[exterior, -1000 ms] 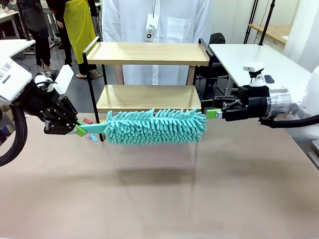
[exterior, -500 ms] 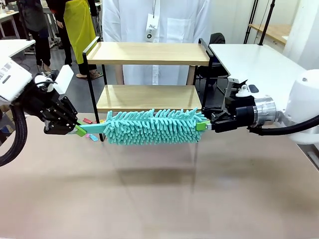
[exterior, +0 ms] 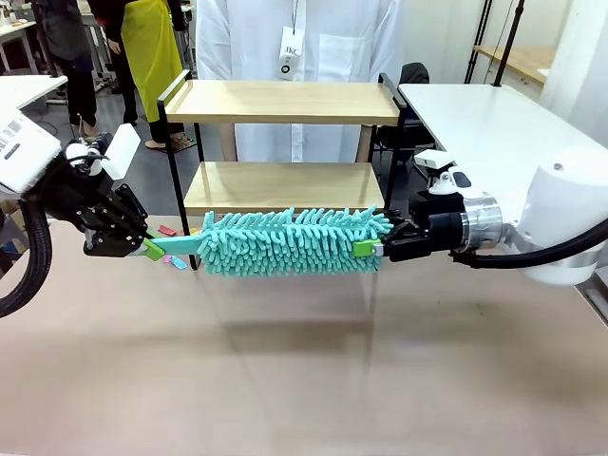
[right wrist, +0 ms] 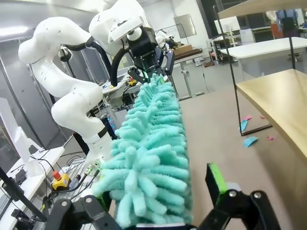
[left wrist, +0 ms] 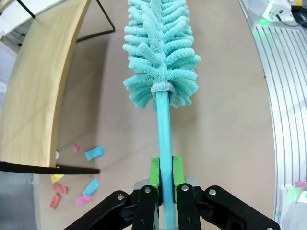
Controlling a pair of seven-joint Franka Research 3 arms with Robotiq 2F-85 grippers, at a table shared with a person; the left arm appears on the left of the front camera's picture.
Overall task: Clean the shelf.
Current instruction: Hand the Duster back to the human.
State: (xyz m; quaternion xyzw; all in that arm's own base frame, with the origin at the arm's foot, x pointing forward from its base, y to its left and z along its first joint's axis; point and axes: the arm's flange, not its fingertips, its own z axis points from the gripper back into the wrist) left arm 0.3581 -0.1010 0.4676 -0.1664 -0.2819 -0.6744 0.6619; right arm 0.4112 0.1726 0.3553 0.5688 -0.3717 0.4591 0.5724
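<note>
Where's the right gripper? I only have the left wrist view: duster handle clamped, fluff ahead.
Observer: In the front view, the right gripper is at the duster's far tip, opposite the left gripper.
Operator: Open or shut?
Observer: Open. In the right wrist view the fluffy tip sits between its fingers, not clamped.
Operator: Anyone near the shelf?
Observer: A person in a white coat stands right behind the shelf.

Duster (exterior: 290,241) across shelf (exterior: 283,185) front
</note>
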